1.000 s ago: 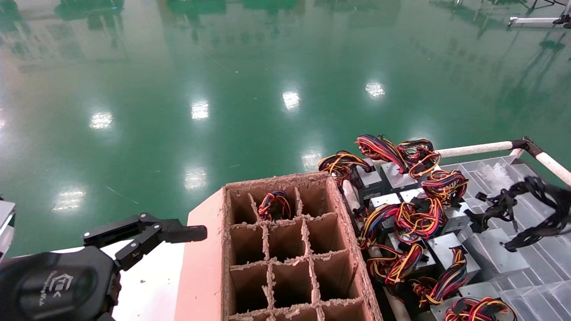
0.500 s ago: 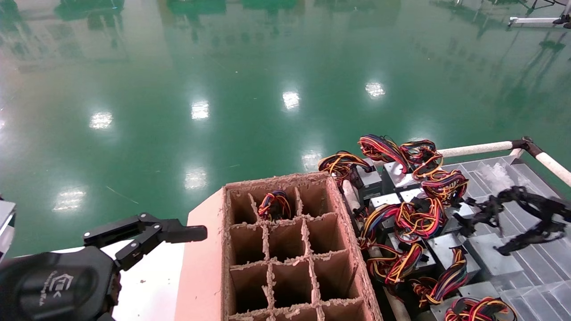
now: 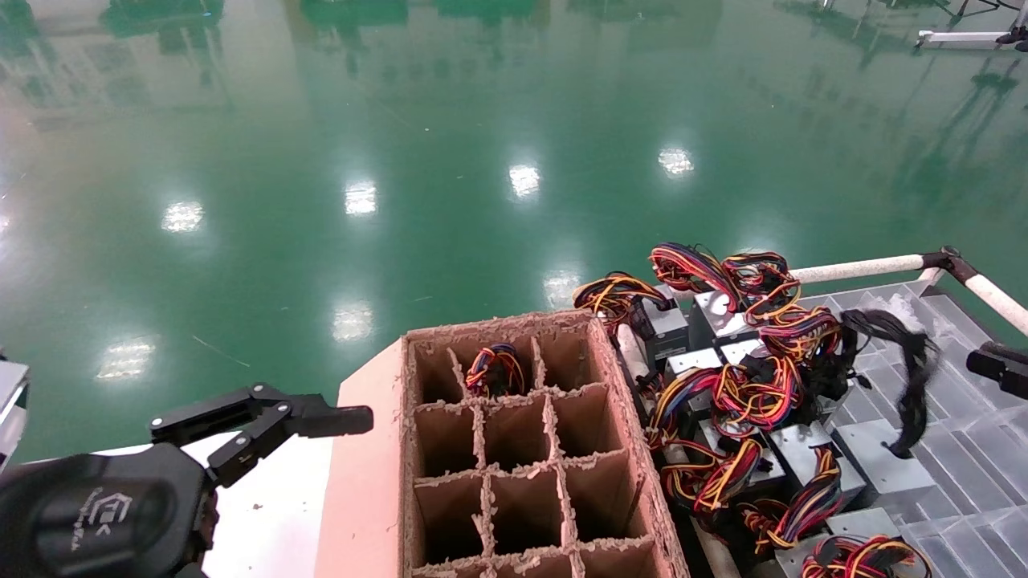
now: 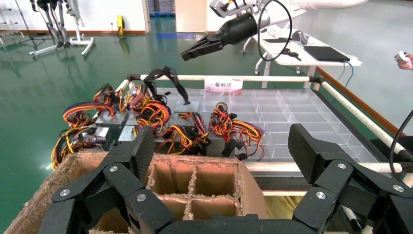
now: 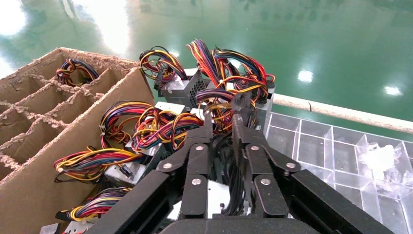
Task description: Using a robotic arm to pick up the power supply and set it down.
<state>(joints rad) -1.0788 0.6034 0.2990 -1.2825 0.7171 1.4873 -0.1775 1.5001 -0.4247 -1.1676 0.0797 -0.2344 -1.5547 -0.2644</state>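
Note:
The power supply is a silver box lying on the clear compartment tray, at the right edge of the pile. Its black cables arch up and hang loose over it. The same box shows in the left wrist view under its cable loop. My right gripper is at the right edge, apart from the cables; it hangs a little above them. Its jaws stand a narrow gap apart with nothing between them; box and cables lie below. My left gripper is open and parked low on the left.
A divided cardboard crate stands in the middle; one far cell holds a coloured wire bundle. Several grey boxes with red-yellow wires are piled between crate and tray. A white rail edges the tray's far side.
The black cables were stretched right toward my right gripper; they have now come free, swung left and droop over the pile. The left arm has not moved.

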